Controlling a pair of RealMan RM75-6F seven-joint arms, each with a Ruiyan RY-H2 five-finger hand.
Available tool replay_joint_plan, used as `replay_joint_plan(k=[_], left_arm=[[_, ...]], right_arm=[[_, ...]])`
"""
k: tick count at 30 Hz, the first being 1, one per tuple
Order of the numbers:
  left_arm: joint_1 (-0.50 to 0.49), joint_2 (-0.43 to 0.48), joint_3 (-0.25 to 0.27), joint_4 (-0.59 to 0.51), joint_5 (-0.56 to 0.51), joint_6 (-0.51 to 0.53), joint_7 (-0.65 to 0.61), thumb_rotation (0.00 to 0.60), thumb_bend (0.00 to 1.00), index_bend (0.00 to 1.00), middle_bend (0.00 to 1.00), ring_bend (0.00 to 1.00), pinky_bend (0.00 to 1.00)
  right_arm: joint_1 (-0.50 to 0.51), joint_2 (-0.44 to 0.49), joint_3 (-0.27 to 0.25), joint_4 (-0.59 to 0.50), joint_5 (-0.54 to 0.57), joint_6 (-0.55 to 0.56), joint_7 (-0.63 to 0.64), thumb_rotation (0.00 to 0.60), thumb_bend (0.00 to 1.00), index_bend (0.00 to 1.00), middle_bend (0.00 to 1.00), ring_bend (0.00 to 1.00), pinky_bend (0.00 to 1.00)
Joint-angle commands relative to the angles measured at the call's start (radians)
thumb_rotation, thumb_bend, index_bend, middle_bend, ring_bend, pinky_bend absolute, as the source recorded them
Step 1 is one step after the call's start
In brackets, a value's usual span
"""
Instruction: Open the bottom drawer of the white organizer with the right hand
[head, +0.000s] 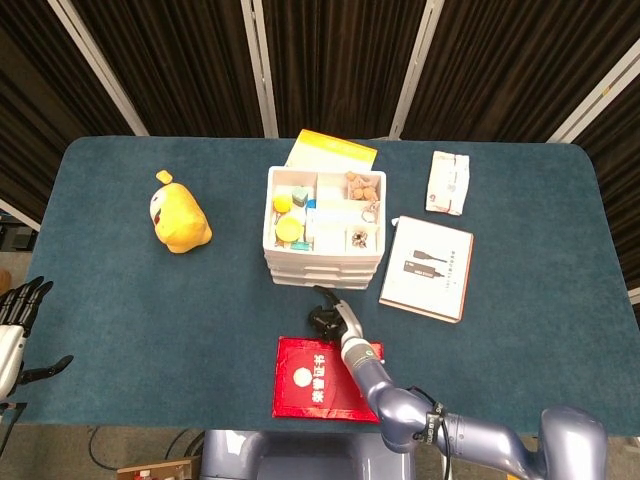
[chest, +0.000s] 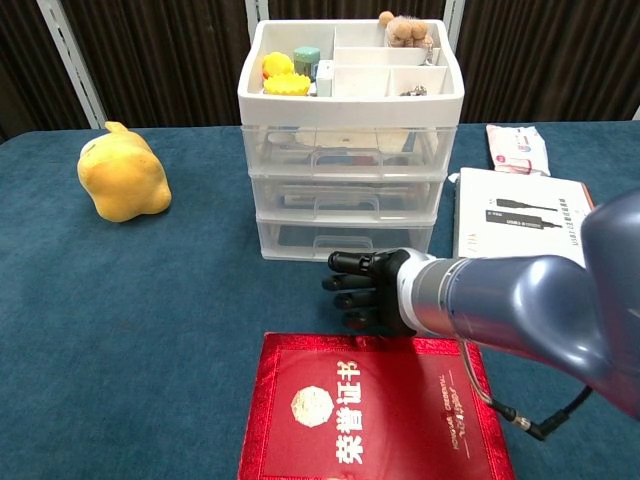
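Observation:
The white organizer (head: 324, 222) (chest: 350, 150) stands mid-table with small items in its top tray and three clear drawers, all pushed in. Its bottom drawer (chest: 345, 240) (head: 325, 279) has a handle at front centre. My right hand (chest: 365, 290) (head: 326, 313) hovers just in front of that drawer, slightly below the handle, fingers mostly curled and pointing left, holding nothing. A small gap shows between the fingers and the drawer front. My left hand (head: 18, 325) hangs off the table's left edge, fingers apart and empty.
A red booklet (chest: 372, 410) (head: 325, 380) lies nearer to me than my right hand. A white manual (chest: 525, 218) (head: 428, 267) lies right of the organizer, a wipes pack (chest: 517, 148) farther back. A yellow plush duck (chest: 122, 175) (head: 178, 212) sits at the left.

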Motion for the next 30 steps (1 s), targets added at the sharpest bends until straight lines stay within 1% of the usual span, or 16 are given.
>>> replay_joint_plan(k=[1,12,18,25,30], left_arm=[[0.001,0.001,0.000,0.000,0.001,0.001,0.000,0.600,0.04,0.00,0.00,0.00,0.00],[0.000,0.003,0.001,-0.003,-0.004,-0.004,-0.003,0.600,0.04,0.00,0.00,0.00,0.00],[-0.001,0.003,0.001,-0.004,-0.006,-0.006,-0.001,0.600,0.04,0.00,0.00,0.00,0.00],[-0.001,0.006,0.001,-0.006,-0.009,-0.009,-0.002,0.600,0.04,0.00,0.00,0.00,0.00],[-0.002,0.007,0.001,-0.007,-0.011,-0.012,-0.007,0.600,0.04,0.00,0.00,0.00,0.00]], right_arm=[[0.007,-0.006,0.008,0.013,0.001,-0.006,0.005,0.600,0.83,0.11,0.83,0.83,0.91],[0.008,-0.024,0.026,0.018,-0.030,0.004,0.041,0.600,0.85,0.12,0.83,0.83,0.91],[0.016,-0.030,0.034,0.041,-0.003,-0.008,0.048,0.600,0.87,0.19,0.83,0.83,0.91],[0.056,-0.046,0.063,0.103,0.025,-0.018,0.037,0.600,0.88,0.22,0.83,0.83,0.91],[0.067,-0.047,0.073,0.112,0.039,-0.019,0.032,0.600,0.88,0.23,0.83,0.83,0.91]])
